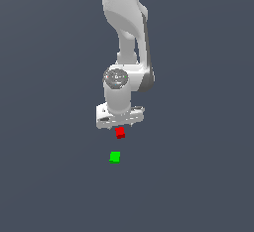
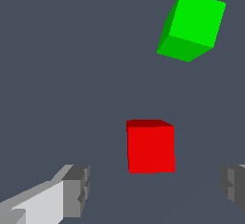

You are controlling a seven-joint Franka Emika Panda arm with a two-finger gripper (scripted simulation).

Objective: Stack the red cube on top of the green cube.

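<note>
The red cube [image 1: 120,133] lies on the dark grey floor just below my white gripper [image 1: 120,126]. The green cube [image 1: 115,157] lies a short way in front of it, apart from it, slightly toward the exterior view's left. In the wrist view the red cube [image 2: 150,146] sits between and just beyond my two fingertips [image 2: 76,189], which stand wide apart and do not touch it. The gripper [image 2: 155,189] is open and empty. The green cube [image 2: 191,27] shows farther off in the wrist view, turned at an angle.
The plain dark grey floor [image 1: 198,176] stretches all around the two cubes. The white arm [image 1: 124,23] rises behind the gripper.
</note>
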